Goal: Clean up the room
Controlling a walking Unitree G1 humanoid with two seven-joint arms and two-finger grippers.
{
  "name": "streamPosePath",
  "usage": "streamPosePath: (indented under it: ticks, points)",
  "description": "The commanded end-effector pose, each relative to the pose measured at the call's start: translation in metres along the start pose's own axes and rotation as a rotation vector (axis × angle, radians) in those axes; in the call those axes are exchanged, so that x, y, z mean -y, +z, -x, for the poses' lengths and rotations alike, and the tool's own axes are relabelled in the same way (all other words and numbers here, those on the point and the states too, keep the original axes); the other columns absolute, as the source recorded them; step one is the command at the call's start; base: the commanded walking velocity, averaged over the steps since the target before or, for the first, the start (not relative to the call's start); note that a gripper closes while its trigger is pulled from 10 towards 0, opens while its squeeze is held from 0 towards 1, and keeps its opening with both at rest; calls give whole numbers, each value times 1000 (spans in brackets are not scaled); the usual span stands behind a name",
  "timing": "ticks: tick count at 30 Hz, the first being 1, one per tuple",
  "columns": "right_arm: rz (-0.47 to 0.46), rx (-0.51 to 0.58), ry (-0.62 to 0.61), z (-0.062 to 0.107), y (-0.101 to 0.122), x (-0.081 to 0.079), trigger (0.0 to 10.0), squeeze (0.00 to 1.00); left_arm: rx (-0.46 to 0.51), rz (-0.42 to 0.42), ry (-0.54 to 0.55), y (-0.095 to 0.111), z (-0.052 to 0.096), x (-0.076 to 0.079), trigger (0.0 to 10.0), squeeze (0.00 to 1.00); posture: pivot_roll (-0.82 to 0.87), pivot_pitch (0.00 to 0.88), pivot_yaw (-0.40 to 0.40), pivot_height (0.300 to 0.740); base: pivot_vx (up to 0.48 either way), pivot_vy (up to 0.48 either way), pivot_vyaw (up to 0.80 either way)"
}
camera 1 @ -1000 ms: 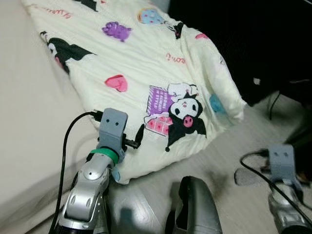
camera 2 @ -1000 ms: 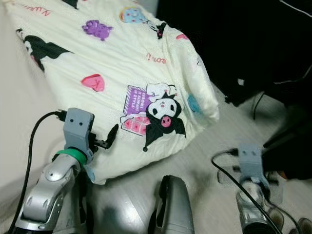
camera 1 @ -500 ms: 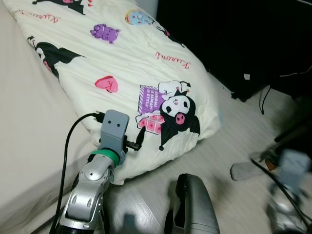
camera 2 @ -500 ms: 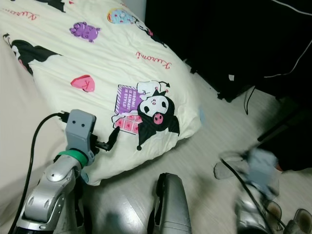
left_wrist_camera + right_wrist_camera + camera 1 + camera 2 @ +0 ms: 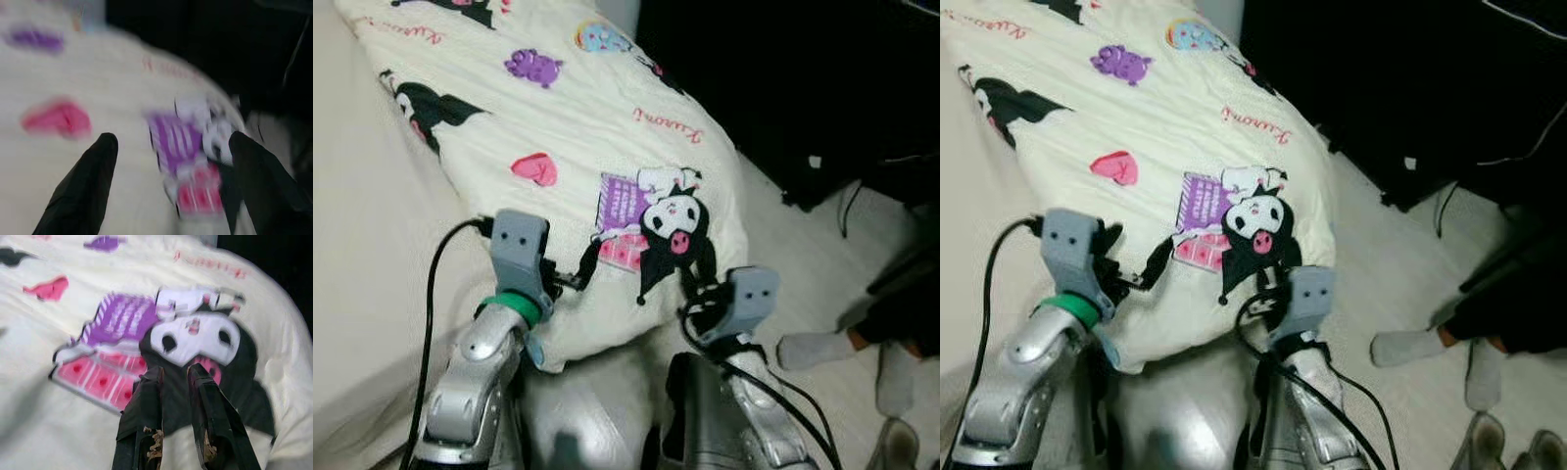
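A cream blanket point(image 5: 578, 127) printed with cartoon figures and hearts lies across the bed, and its corner hangs down toward the floor. My left gripper point(image 5: 582, 274) is held just over the blanket's near edge, beside the purple and pink print. In the left wrist view it point(image 5: 173, 142) is open, with nothing between the wide-spread fingers. My right gripper point(image 5: 693, 299) is at the hanging corner, under the black-hooded figure point(image 5: 674, 230). In the right wrist view it point(image 5: 175, 374) points at that figure with its fingers slightly apart.
The beige mattress point(image 5: 362, 245) runs along the left. Dark furniture point(image 5: 822, 88) stands at the right, with a cable near its foot. A person's feet in grey socks point(image 5: 813, 348) stand on the pale floor at the right, with shoes point(image 5: 1477, 439) nearby.
My right arm has swung in from the far right to the blanket's hanging corner. The camera has shifted a little. A person's socked feet now show more fully. The left arm has barely moved.
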State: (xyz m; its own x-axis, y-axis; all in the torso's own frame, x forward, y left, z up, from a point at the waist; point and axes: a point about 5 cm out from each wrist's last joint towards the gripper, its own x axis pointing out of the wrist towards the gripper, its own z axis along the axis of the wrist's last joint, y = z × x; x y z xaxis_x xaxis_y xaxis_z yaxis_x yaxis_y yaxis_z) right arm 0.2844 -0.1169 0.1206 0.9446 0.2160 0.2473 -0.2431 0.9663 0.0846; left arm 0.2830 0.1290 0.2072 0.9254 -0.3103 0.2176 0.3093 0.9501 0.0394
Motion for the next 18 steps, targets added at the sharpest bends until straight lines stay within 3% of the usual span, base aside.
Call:
streamPosePath:
  ticks: [1,2,5,10,18]
  points:
    - [19,1,-34,4,0,12,10000,0,41,-40,24,6,2,-4,10000,0,100,157,-109,564,0,0,0]
    - [27,7,-43,3,1,18,10000,0,66,-92,49,11,1,-8,10000,0,99,139,-113,569,0,0,0]
    - [33,6,-44,3,2,21,10000,0,61,-121,65,9,2,-12,10000,0,98,132,-113,574,0,0,0]
    - [40,-11,-41,6,-1,27,10000,0,-31,-178,67,-15,12,-18,10000,0,94,107,-107,593,0,0,0]
    - [42,-49,-46,12,-8,28,10000,0,-76,-171,82,-29,11,-19,10000,0,92,95,-107,622,0,0,0]
